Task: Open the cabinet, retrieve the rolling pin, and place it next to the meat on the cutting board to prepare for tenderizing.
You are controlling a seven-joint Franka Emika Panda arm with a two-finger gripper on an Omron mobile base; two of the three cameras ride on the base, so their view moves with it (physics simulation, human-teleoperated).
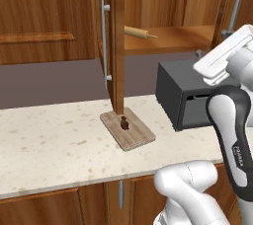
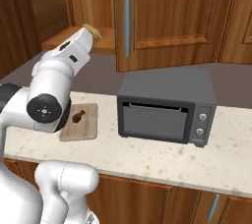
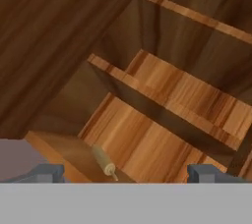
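Cabinet [image 3: 162, 95] shelf holds rolling pin [image 3: 104, 163] (between the wide-spread jaws).

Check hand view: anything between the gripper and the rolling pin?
Nothing. The open gripper faces the rolling pin on the cabinet shelf; that stretch is bare in the hand view.

Base views flank arm, sharing cutting board [image 1: 128, 129]; hand view close, facing cabinet [image 3: 162, 95] shelves.

meat [image 2: 78, 116] on cutting board [image 2: 88, 128], oven [image 2: 167, 105] beside
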